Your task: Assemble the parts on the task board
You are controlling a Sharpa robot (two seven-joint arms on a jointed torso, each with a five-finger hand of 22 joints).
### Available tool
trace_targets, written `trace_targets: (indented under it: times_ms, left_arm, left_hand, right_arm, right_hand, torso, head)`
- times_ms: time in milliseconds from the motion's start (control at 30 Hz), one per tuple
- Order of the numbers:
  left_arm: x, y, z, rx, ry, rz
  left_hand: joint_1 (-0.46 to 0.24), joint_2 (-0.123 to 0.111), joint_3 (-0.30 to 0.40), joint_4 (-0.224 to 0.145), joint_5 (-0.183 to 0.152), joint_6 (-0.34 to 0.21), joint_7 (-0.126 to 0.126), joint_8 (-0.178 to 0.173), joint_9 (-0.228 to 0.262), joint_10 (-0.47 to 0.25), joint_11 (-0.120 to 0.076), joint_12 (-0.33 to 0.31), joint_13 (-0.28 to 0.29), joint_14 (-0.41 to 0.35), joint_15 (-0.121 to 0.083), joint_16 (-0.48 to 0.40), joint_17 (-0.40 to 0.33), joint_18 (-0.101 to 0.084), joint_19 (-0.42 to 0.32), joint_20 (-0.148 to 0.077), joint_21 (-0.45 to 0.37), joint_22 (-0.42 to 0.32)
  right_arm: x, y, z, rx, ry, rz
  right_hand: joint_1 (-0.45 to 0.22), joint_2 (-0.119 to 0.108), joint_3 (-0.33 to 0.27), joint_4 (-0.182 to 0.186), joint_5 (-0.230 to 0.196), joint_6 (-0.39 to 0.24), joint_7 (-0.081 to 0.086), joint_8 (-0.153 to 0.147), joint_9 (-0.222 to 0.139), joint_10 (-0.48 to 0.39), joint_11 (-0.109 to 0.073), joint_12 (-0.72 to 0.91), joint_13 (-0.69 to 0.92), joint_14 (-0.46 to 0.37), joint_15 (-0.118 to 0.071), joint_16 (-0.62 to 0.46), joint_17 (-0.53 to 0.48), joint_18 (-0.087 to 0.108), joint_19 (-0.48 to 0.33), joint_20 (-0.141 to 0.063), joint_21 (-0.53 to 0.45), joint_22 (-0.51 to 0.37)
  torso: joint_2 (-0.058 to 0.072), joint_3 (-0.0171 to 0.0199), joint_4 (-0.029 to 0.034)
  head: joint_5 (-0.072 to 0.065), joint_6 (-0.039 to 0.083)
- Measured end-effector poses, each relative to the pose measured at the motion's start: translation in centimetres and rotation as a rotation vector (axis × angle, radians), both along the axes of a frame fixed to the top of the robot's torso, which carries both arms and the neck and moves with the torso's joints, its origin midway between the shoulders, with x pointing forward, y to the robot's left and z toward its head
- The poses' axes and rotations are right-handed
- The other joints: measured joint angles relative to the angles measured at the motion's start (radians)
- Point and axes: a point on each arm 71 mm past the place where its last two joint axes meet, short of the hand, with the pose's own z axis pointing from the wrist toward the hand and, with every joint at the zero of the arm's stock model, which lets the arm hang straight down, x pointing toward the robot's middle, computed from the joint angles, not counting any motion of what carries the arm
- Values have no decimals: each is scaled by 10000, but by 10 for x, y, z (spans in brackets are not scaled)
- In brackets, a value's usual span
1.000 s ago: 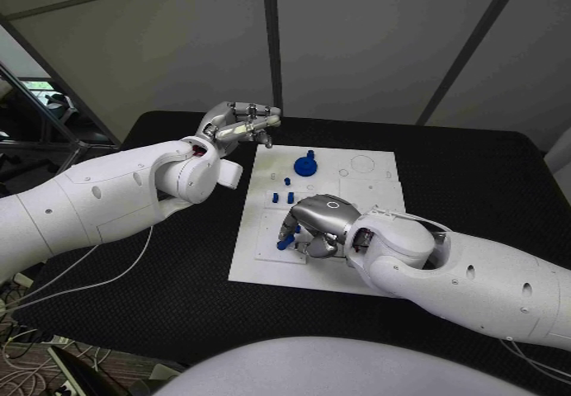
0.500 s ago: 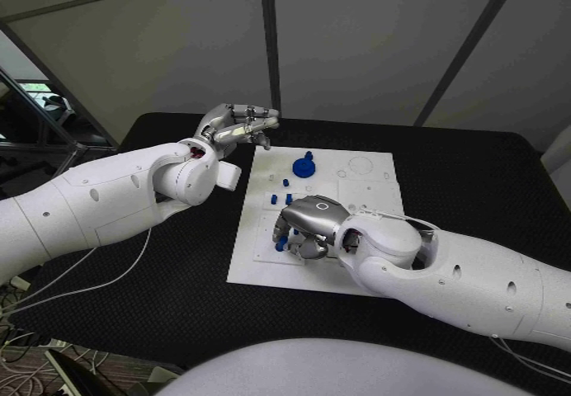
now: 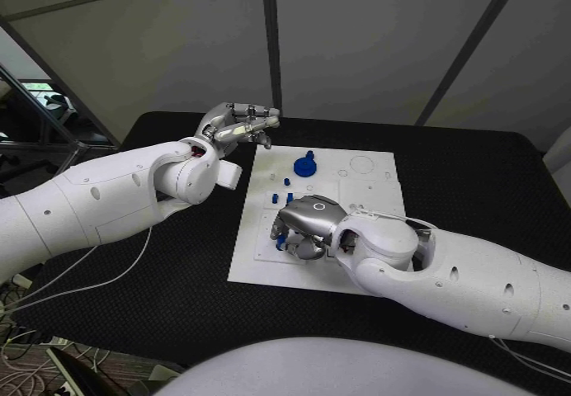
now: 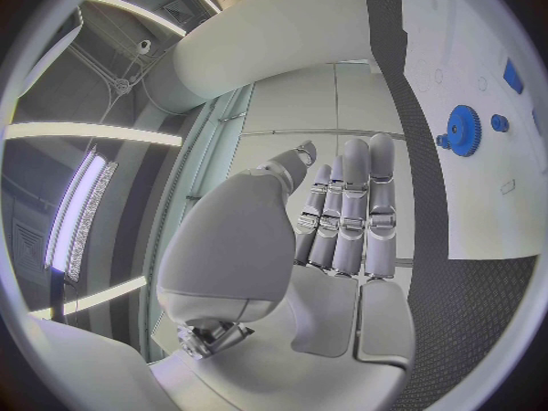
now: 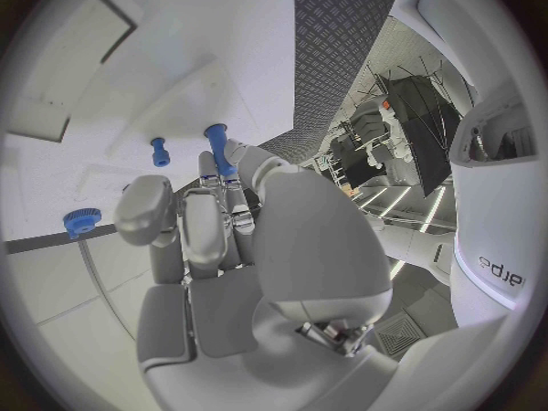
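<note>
The right hand [image 3: 312, 224] was releasing a blue peg [image 5: 219, 148] from its fingers [image 5: 201, 219], the peg's long axis pointing away from the palm toward the task board [image 3: 371, 183] (the head view hid most of it). A blue gear [image 3: 306, 166] stood farther along the board, two short pegs [image 3: 282, 198] between. The left hand [image 3: 239, 124] hovered off the board above the counter [image 3: 476, 181], fingers curled, empty.

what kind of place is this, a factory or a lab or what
Most likely a robotics lab or test cell: a black table holds a white task board with small blue parts, plain grey wall panels stand behind it, and loose cables trail beside it.
</note>
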Motion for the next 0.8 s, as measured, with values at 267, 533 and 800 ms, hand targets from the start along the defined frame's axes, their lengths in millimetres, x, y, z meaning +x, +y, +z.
trace_targets:
  times_ms: [267, 533, 800]
  left_arm:
    - [0, 0, 0, 0, 5, -2]
    - [0, 0, 0, 5, 9, 5]
    - [0, 2, 0, 18, 14, 27]
  left_hand:
    - [0, 0, 0, 0, 0, 0, 0, 0, 0, 0, 0, 0, 0, 0, 0, 0, 0, -1, 0, 0, 0, 1]
    - [0, 0, 0, 0, 0, -2, 2, 0, 0, -2, 2, 0, 1, 0, 0, 0, 1, 0, 0, 0, -4, 1]
    - [0, 0, -26, 26, 0, -37, 37, 0, 0, -36, 36, 0, 0, 0, 0, 0, 2, 0, 0, 0, -56, -13]
  right_arm:
    - [0, -1, -2, 42, -48, -35]
    - [0, -8, 4, 728, -416, -194]
    - [-3, -37, 15, 1641, -784, -547]
  right_hand:
    - [-336, -555, -636, 119, -19, -2452, -349, -187, -268, -2010, 377, -528, -115, -346, 329, -841, -1343, 163, -864, 347, -1236, -1904]
    - [-69, -523, -2155, 546, -19, -3404, -421, -187, -266, -2871, 489, 232, 2, -1161, 437, -1810, -3161, 395, -1571, 455, -2567, -3761]
    - [268, -287, -2593, 980, 166, -2144, -6, 110, -82, -2187, 235, 1519, 208, -810, 247, -1211, -2574, 394, -995, 319, -2116, -2995]
  torso:
    - [-4, 4, -1]
    - [-4, 9, -1]
    - [-12, 9, -9]
  head:
    - [1, 9]
    - [-34, 26]
    - [-81, 79]
